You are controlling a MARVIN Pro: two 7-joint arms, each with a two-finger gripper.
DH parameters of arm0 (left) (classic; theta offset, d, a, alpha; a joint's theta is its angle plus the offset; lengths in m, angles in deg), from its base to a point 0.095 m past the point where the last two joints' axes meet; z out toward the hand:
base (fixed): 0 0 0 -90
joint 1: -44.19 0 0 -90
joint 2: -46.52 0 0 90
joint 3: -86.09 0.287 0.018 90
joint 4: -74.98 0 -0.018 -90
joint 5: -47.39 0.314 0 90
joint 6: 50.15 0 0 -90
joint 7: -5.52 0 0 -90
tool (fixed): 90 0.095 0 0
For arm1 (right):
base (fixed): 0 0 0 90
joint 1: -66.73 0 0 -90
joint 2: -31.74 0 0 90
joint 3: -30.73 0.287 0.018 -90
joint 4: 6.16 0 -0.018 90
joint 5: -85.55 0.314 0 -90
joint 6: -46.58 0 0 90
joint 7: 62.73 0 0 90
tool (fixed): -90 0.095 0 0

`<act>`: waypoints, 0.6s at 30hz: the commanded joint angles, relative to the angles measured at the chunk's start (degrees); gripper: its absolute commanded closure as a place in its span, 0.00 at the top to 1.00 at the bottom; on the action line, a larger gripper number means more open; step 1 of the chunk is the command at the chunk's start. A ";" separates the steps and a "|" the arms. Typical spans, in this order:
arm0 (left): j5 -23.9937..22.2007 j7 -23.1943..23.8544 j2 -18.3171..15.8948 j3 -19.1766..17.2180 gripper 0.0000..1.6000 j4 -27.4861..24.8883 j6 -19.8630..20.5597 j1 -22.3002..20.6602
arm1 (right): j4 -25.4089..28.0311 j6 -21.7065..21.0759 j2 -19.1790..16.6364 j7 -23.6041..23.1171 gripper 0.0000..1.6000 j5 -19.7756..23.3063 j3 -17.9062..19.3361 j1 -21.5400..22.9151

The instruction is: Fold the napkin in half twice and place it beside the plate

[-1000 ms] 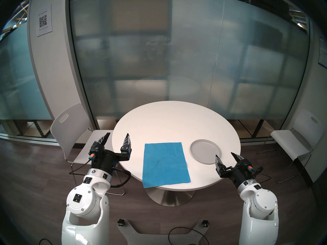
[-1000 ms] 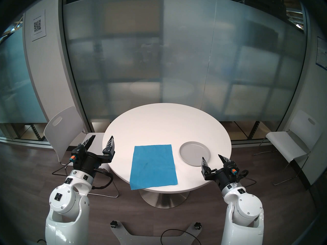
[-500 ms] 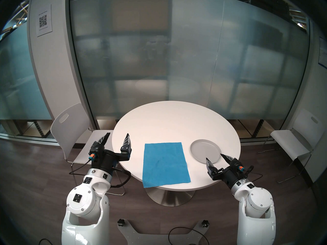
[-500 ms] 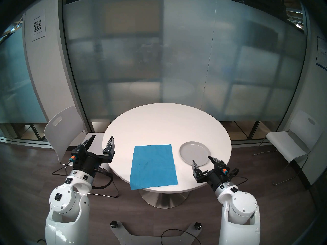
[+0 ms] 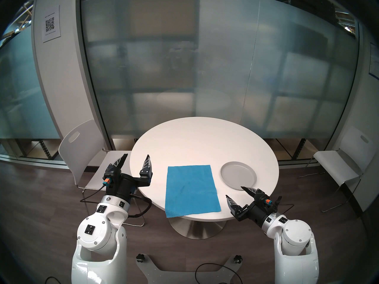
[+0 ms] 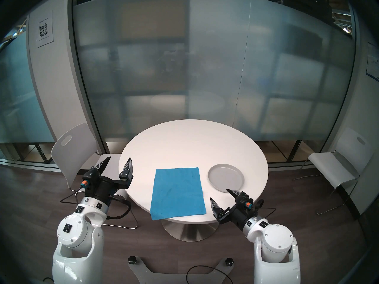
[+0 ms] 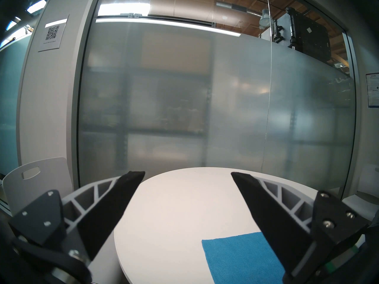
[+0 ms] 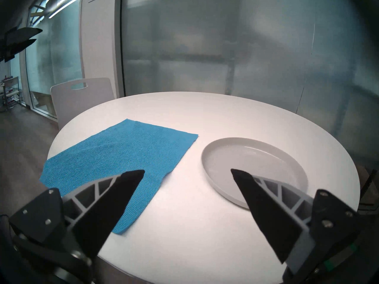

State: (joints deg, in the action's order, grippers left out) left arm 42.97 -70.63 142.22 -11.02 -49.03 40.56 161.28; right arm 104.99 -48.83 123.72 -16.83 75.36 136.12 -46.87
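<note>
Clearly nothing's folded: the blue napkin (image 5: 191, 190) lies flat on the desk (image 5: 203, 142) beside the plate (image 5: 238, 175); right fingers (image 5: 235, 191) and left fingers (image 5: 136, 155), spread wide and empty, must next pinch its corners

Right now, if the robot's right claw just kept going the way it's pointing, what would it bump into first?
Probably the bare table. The right end effector is open, aimed slightly downward at the strip between the blue cloth and the grey plate. Its fingers would pass close to both, though depth is hard to judge.
</note>
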 commanded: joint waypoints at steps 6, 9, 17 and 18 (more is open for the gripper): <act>-0.01 0.01 0.00 -0.01 1.00 -1.08 -0.10 -0.03 | 1.06 -0.19 -4.70 -5.52 1.00 -0.81 -0.63 0.81; -0.01 0.01 0.00 -0.01 1.00 -1.08 -0.10 -0.03 | 0.98 -0.25 -5.13 -6.12 1.00 -1.15 -0.33 0.88; -0.01 0.00 0.00 0.00 1.00 -1.10 -0.09 -0.02 | 0.16 0.75 -5.25 -7.43 1.00 -1.20 -0.53 0.54; -0.01 0.00 0.00 0.00 1.00 -1.09 -0.09 -0.02 | -0.21 0.93 -5.15 -7.45 1.00 -1.25 -0.79 0.76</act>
State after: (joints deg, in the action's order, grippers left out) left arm 42.97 -70.64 142.22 -11.02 -49.02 40.57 161.28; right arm 104.96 -48.81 118.65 -23.86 73.75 136.00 -46.80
